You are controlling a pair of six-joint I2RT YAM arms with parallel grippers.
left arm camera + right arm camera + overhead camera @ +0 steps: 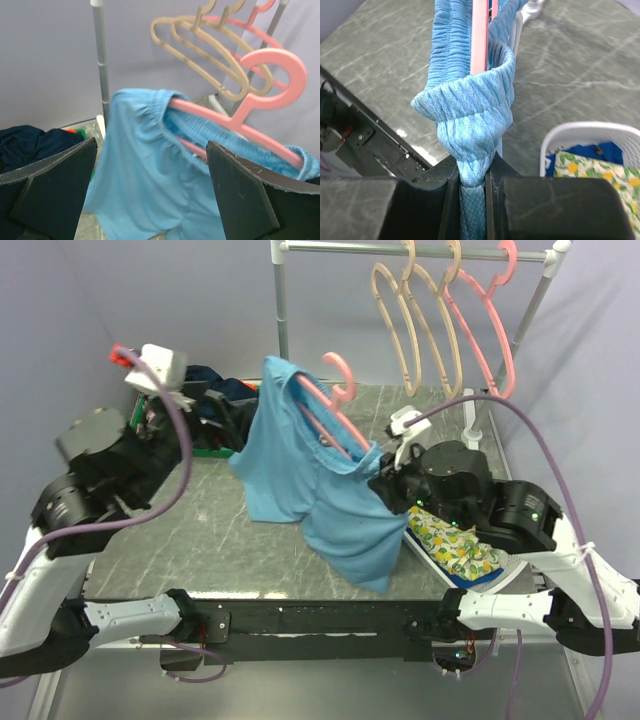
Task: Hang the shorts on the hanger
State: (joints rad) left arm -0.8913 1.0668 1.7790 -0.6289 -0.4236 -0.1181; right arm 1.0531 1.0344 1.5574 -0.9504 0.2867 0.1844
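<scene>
— As the overhead view shows it, where do the light sky-blue soft fabric shorts (300,475) lie?
— They hang over the grey marbled desk (180,530), with the waistband threaded on the thin pink plastic hanger (338,400). The hanger's long axis slants from far-left down to near-right. The right jaws are at its low end and the left jaws are near the high end, apart from it.
— And the left wrist view?
— The left jaws are spread wide and empty. The shorts and hanger lie straight ahead between them, untouched.
— The right wrist?
— The right jaws are nearly closed, pinching the bunched waistband. The hanger's bar runs directly away from them inside the cloth. I judge that this one grip carries everything.
</scene>
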